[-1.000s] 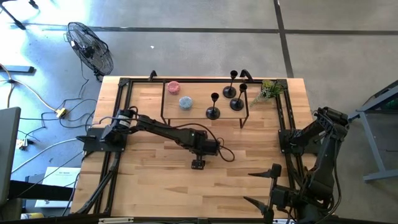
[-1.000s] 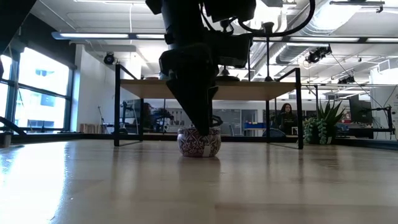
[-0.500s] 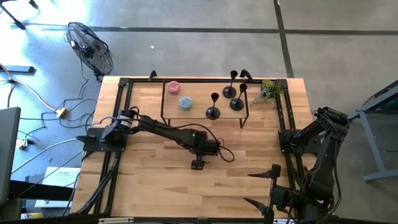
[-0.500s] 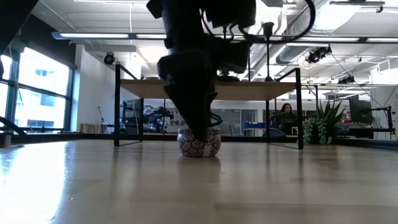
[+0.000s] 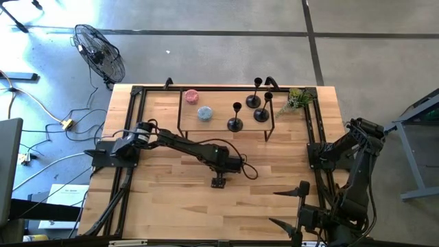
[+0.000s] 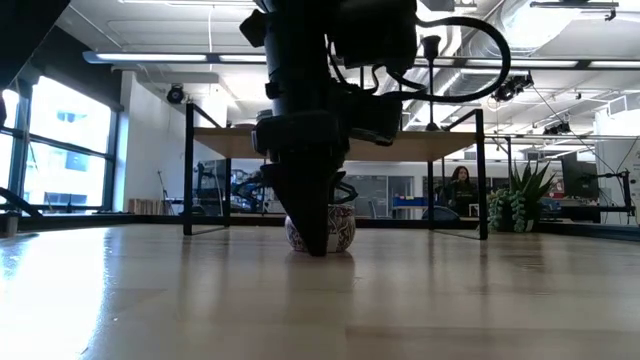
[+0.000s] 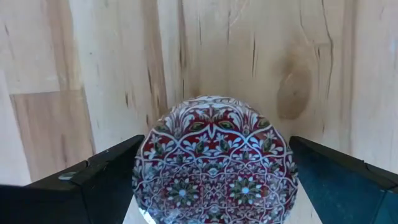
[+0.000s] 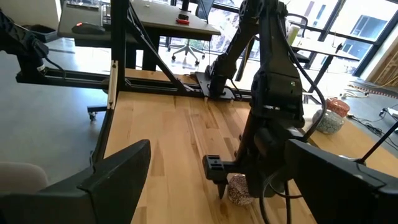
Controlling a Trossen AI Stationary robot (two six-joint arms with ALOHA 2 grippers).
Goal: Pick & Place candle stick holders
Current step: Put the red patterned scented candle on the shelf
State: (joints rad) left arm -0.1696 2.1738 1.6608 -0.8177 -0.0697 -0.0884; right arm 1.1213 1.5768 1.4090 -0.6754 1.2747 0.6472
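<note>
Wooden table, pale planks, black rails on both sides; grey floor around it, a fan standing off the far left corner.

Far edge, from my overhead feed: a low shelf on thin black legs. On it I count two small jars, one pink and one blue-grey, and the three candle stick holders, all upright, grouped toward the shelf's right end. A small plant sits just beside that end.

Left gripper: reaching out to mid-table, pointing straight down, fingers spread wide and clasping nothing. Its wrist feed shows a round patterned bowl, red and white, sitting between the two fingers; I cannot tell if they touch it. From table height the arm blocks most of the bowl and part of the shelf behind.

Right gripper: parked at the near right corner, fingers apart, nothing between them, well apart from the holders.

Background at table level: office room, a seated person far behind.
</note>
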